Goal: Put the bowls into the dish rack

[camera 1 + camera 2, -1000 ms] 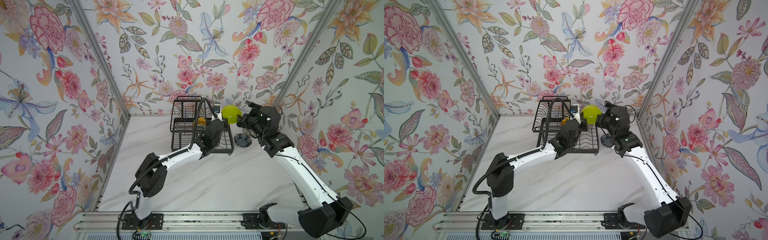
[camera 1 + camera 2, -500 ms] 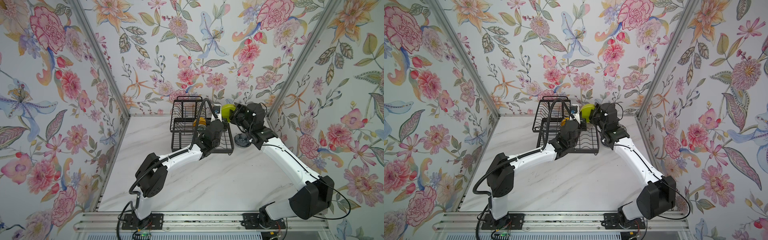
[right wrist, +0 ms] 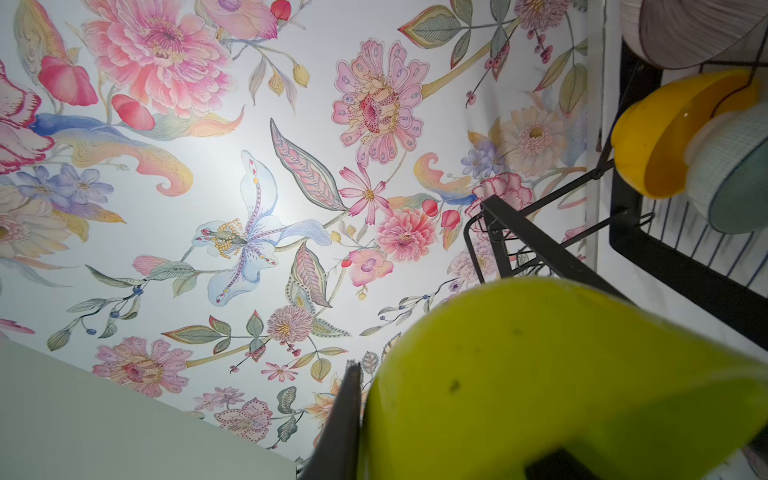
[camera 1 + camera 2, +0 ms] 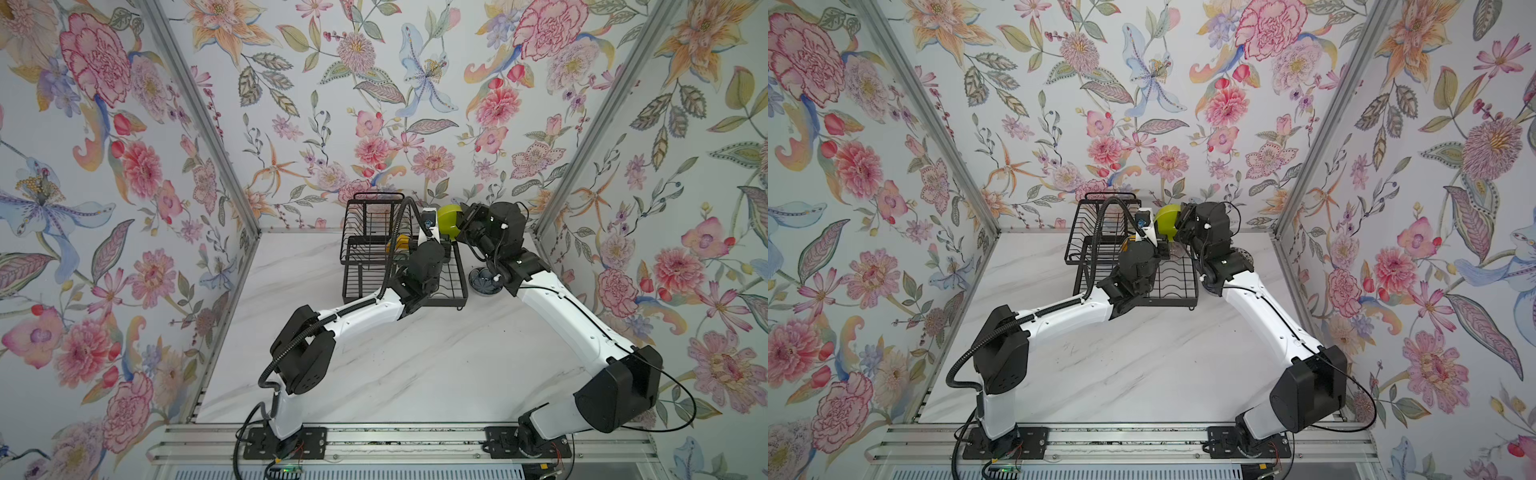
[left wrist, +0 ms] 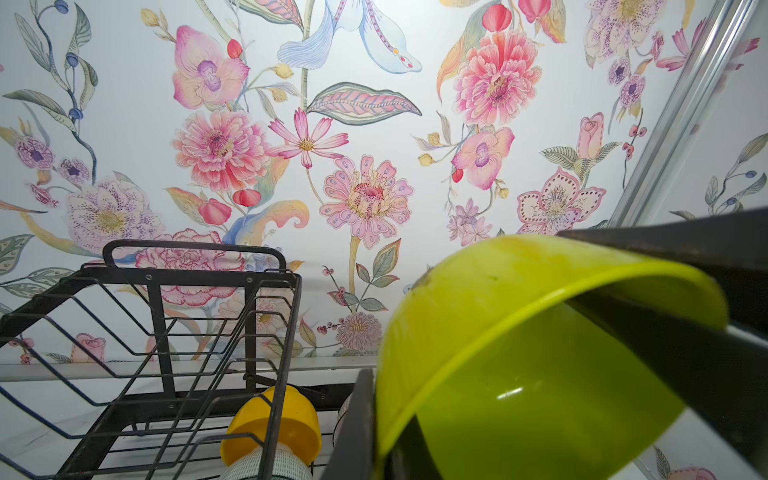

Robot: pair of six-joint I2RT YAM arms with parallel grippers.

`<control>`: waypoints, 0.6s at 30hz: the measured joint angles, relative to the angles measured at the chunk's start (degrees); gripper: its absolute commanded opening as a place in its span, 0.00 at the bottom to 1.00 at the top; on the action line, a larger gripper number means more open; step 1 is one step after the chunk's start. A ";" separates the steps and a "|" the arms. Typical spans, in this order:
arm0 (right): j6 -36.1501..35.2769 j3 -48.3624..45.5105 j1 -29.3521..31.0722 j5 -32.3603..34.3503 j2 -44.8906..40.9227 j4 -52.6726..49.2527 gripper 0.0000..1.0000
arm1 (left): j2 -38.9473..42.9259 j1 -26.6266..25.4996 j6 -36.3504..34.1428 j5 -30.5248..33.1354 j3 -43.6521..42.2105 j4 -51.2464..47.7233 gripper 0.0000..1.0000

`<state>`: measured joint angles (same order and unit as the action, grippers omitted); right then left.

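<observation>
Marble-patterned table [image 4: 395, 374] is enclosed by floral walls [image 4: 374, 83]; lime bowl [image 4: 446, 218] is clamped by left gripper [image 5: 384, 432] and right gripper [image 4: 460, 226].

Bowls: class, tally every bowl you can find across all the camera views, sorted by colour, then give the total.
lime green bowl: 1
yellow bowl: 1
pale aqua bowl: 1
pinkish ribbed bowl: 1
dark blue bowl: 1
Total: 5
</observation>
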<state>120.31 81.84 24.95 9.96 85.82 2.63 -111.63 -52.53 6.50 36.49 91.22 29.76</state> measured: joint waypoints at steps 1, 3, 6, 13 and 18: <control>0.00 0.04 0.09 0.02 -0.02 0.20 0.07 | 0.00 0.00 -0.02 0.07 0.00 0.20 0.00; 0.00 0.02 0.15 -0.07 -0.04 0.66 0.02 | 0.04 -0.02 -0.02 0.37 0.00 0.52 0.00; 0.00 -0.11 0.17 -0.28 -0.13 1.25 0.00 | 0.04 -0.09 0.00 0.66 0.00 0.79 0.00; -0.09 -1.66 -0.44 -0.26 -0.39 7.50 0.00 | 0.24 -0.74 0.09 1.05 0.00 0.35 0.27; -1.38 -2.78 -3.43 0.90 -0.44 15.43 0.00 | 1.55 -2.27 1.73 0.87 0.00 -2.51 0.49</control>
<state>118.93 79.07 21.52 10.85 85.38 18.06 -110.08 -54.81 8.23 37.36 91.22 27.24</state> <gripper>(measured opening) 0.080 0.423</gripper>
